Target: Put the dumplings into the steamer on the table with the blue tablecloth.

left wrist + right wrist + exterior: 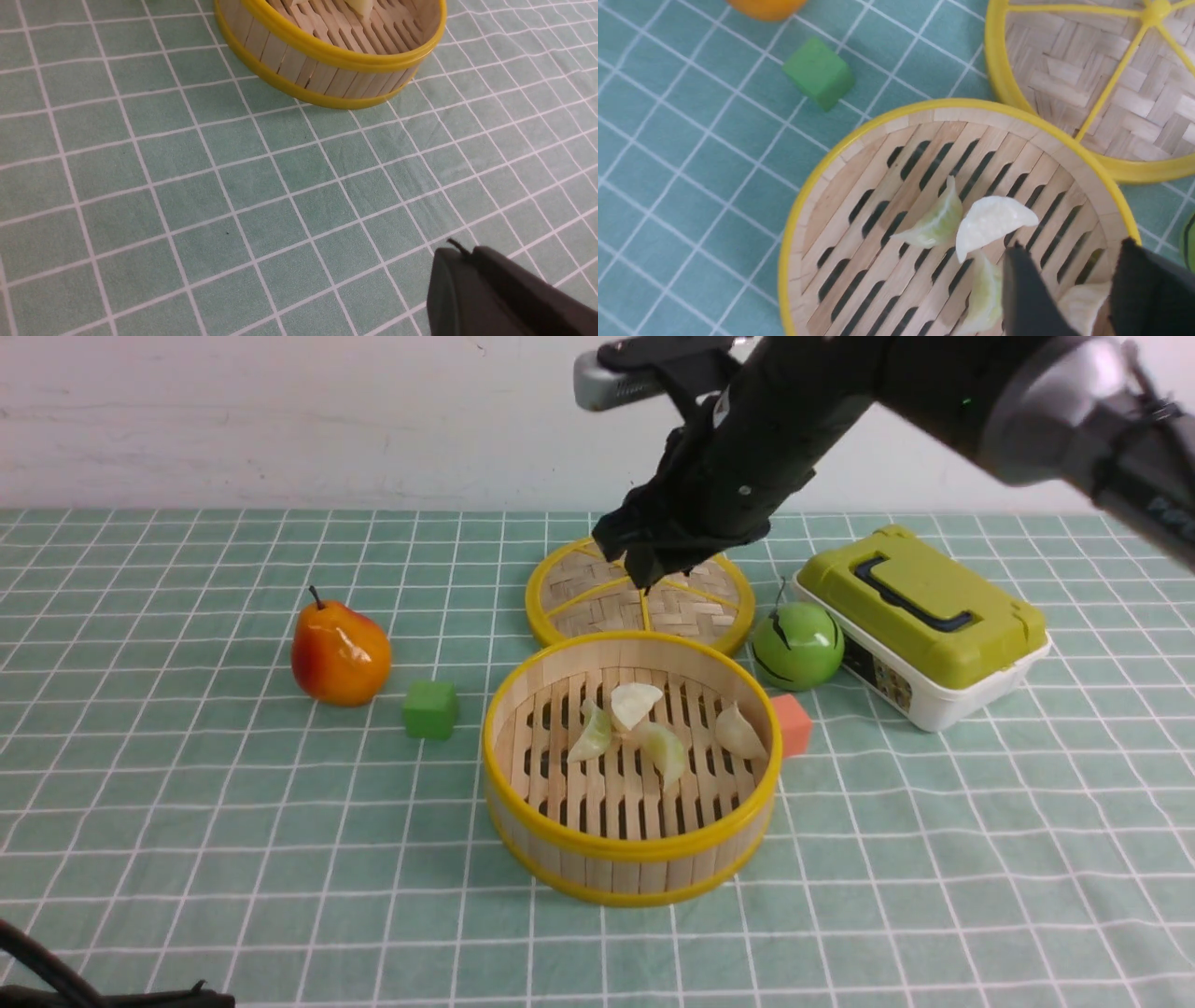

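Left fingers (pixel 117 997) at the tabletop's (pixel 308 859) near-left corner, spread uncertain; my right fingers (pixel 644 565) parted and empty (above the lid (pixel 597 593)), all four dumplings (pixel 661 751) inside the steamer (pixel 635 873), mid-tabletop.

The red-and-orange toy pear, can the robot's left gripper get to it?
Probably yes: the shiny red-and-orange pear stands on the near-left arm's side, with only flat checked cloth between them.
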Robot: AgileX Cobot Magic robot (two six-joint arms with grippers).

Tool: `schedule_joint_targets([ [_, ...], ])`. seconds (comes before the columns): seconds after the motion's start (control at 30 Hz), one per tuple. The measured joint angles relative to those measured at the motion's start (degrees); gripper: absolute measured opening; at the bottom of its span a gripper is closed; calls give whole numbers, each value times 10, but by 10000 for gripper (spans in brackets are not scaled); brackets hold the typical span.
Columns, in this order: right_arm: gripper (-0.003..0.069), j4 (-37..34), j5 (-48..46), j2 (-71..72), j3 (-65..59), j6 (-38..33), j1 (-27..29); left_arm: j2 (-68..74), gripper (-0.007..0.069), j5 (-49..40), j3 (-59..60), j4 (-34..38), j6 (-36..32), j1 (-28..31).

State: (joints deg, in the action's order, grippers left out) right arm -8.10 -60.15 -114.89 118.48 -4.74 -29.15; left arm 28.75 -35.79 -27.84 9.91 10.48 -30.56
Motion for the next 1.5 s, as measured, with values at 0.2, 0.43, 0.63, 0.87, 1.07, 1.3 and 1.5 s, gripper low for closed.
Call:
schedule_joint_targets([
  [0.2,-18,-37,116,141,-189,-28,0,0,28,0,0,0,0,0],
  [0.43,-21,-48,301,318,-410,-34,-1,0,28,0,0,0,0,0],
  [0.63,-20,-72,391,475,-543,-35,-1,0,31,0,0,0,0,0],
  [0.87,-19,-82,374,582,-604,-35,-1,0,39,0,0,0,0,0],
  [1.07,-14,-82,301,618,-622,-35,-1,0,39,0,0,0,1,0],
  [1.3,-22,-79,262,643,-624,-35,-1,0,43,0,0,0,1,0],
  [1.5,-22,-73,292,710,-672,-35,-1,0,48,0,0,0,1,0],
])
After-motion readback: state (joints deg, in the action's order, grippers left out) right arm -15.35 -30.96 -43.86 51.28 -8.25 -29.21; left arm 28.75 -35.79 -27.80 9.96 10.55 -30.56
